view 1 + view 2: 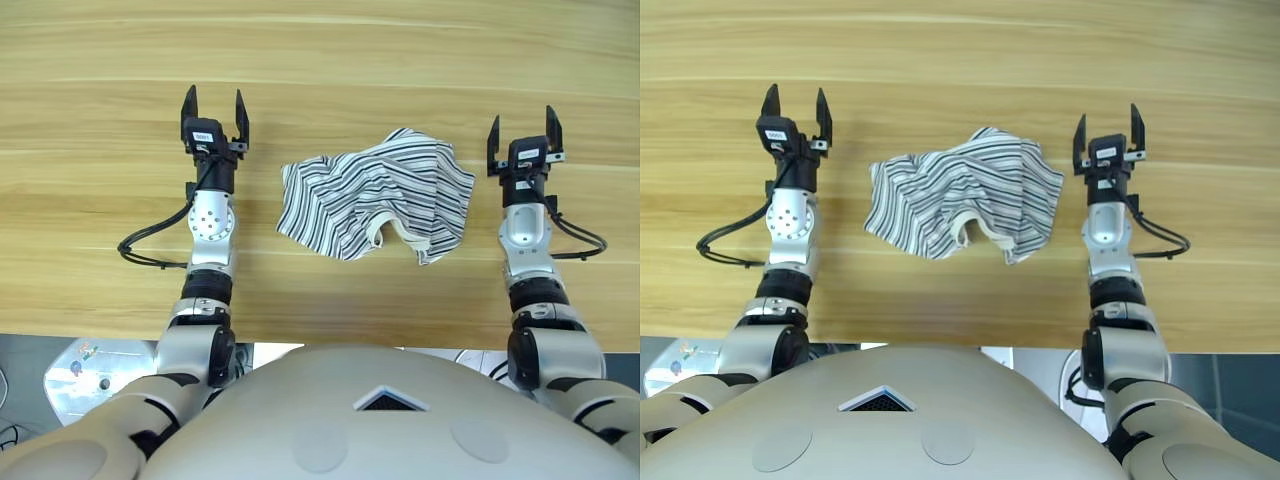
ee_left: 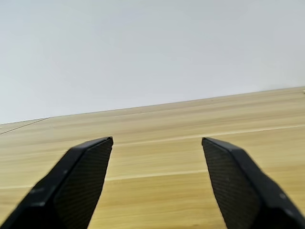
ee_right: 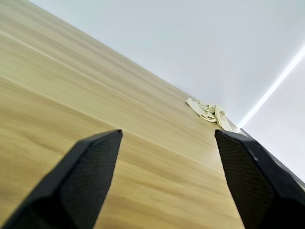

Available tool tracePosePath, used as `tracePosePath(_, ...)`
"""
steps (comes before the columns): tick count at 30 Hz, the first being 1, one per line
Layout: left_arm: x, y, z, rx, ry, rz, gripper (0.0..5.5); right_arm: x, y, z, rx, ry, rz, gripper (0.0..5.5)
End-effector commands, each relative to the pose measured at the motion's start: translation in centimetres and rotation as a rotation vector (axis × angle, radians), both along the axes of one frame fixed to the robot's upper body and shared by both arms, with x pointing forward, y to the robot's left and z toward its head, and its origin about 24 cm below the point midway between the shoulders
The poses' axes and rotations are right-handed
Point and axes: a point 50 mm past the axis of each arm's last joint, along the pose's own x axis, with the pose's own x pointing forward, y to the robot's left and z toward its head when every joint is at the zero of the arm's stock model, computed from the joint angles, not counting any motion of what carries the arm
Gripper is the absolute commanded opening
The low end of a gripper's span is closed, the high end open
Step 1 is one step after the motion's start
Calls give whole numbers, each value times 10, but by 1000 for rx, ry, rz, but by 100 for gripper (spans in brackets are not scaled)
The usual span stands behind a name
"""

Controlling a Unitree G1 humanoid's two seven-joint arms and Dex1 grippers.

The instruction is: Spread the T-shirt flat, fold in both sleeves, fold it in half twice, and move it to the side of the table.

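- The spreading step is judged to be the one in hand, since the T-shirt [image 1: 375, 195] is lying crumpled and no fold is being shown yet.
- For a good spread, two opposite outer edges are probably best pinched, one by each gripper, and drawn apart low over the table [image 1: 320, 50], so that the cloth is being pulled taut rather than lifted into a bundle.
- The cream collar [image 1: 385, 232] is being shown on the near side of the heap. It could serve as a guide to where the shoulders and sleeves are lying, though the sleeves themselves cannot be picked out among the creases.
- A grip taken in the bunched middle is being advised against, as several layers would likely be caught at once.
- The striped shirt is lying mid-table, between the two grippers.
- The left gripper [image 1: 215, 96] is being held near the shirt's left edge but apart from it. Its fingers [image 2: 81, 181] are spread wide with nothing between them.
- The right gripper [image 1: 522, 118] is being held just beside the shirt's right edge, not touching it. Its fingers [image 3: 90, 167] are likewise apart and empty.
- A small pale cloth [image 3: 206, 109] is lying at the table's far edge, well apart from the shirt.
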Motion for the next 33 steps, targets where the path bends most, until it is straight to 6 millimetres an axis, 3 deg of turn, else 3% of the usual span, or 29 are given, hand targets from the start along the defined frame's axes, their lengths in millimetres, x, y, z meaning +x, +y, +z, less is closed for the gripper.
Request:
tracePosePath(1, -2, 0, -1, 16, 11, -4, 349, -2, -1, 0, -6, 3, -6, 362)
tracePosePath(23, -3, 6, 1, -8, 4, -12, 349, -5, 0, 8, -7, -47, 10, 362)
tracePosePath(25, -11, 4, 14, 1, -60, -124, 349, -15, 0, 18, -54, -78, 70, 362)
tracePosePath(28, -39, -6, 30, 74, -133, -371, 349, -37, 0, 23, -222, -7, 196, 362)
tracePosePath(33, -88, -11, 32, 231, -81, -676, 349, -75, -11, 38, -452, 149, 359, 362)
